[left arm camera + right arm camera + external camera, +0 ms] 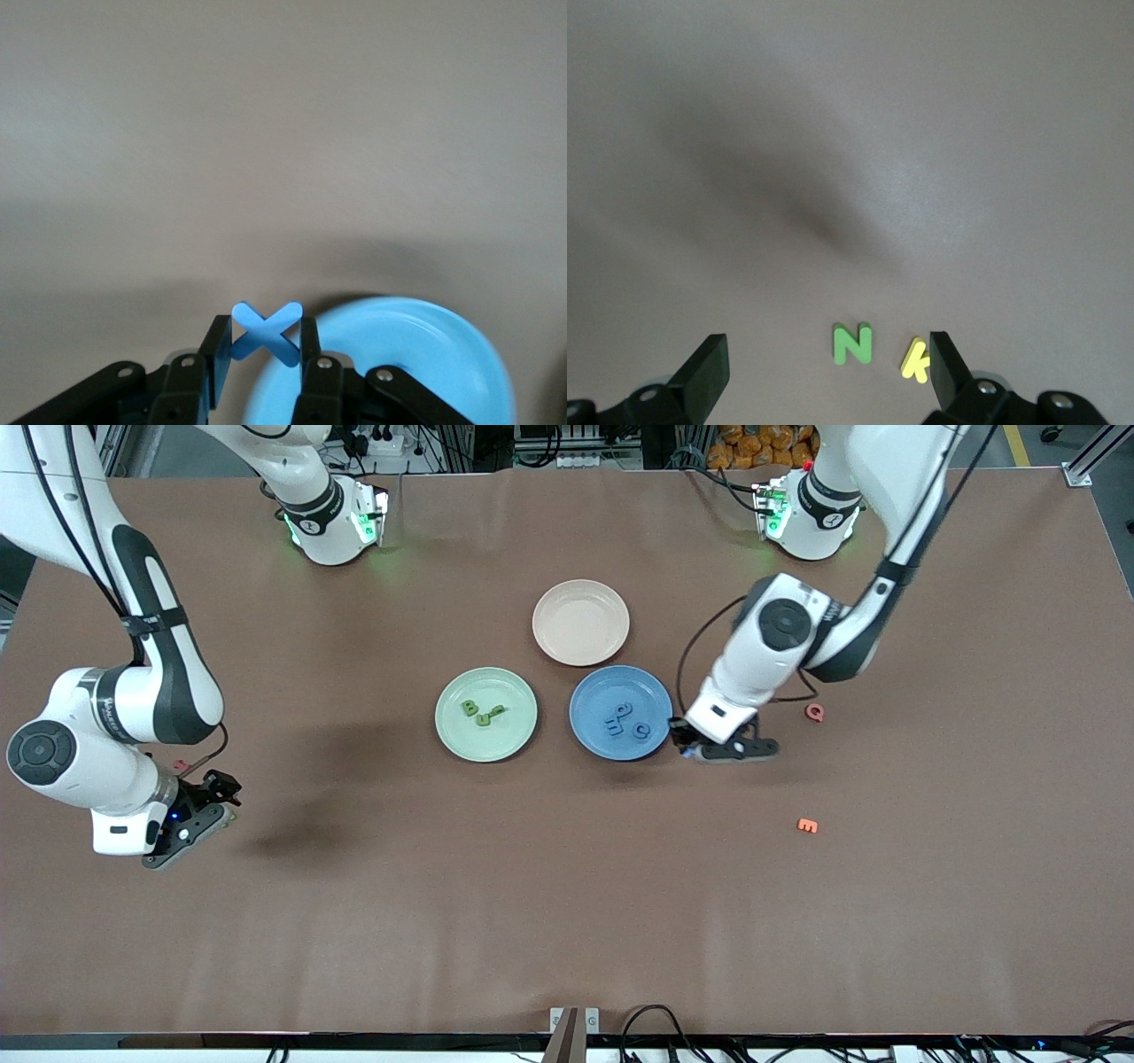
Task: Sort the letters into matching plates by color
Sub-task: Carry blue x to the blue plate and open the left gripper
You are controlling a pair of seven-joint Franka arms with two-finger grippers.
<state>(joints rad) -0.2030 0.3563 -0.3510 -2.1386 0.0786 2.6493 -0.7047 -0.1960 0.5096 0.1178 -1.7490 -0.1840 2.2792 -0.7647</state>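
Sorting is mostly done on the blue side and about half done on the green, as far as we can judge. Going near to far from the front camera: our right gripper (205,821) hovers low at the right arm's end of the table, jaws wide apart and holding nothing. Its wrist view shows a green N (852,343) lying flat on the table between the fingers, with a yellow K (916,359) just beside it. So the next move there calls for closing on the N alone without snagging the K.

An orange letter (807,825) lies alone toward the left arm's end. Farther on, our left gripper (733,749) sits just beside the blue plate (589,731), jaws clamped on a blue X (266,333) held flat. It looks like we just need to carry it over the rim and let go. Blue a, m and C (625,722) are already in that plate. The mint green plate (461,740) holds a B (470,708) and another green piece or two (490,716) we can't make out.

A red letter (814,711) lies near the left arm, and the beige-pink plate (558,646) is farthest.

Readable writing: just the letters themselves, nothing else legible.
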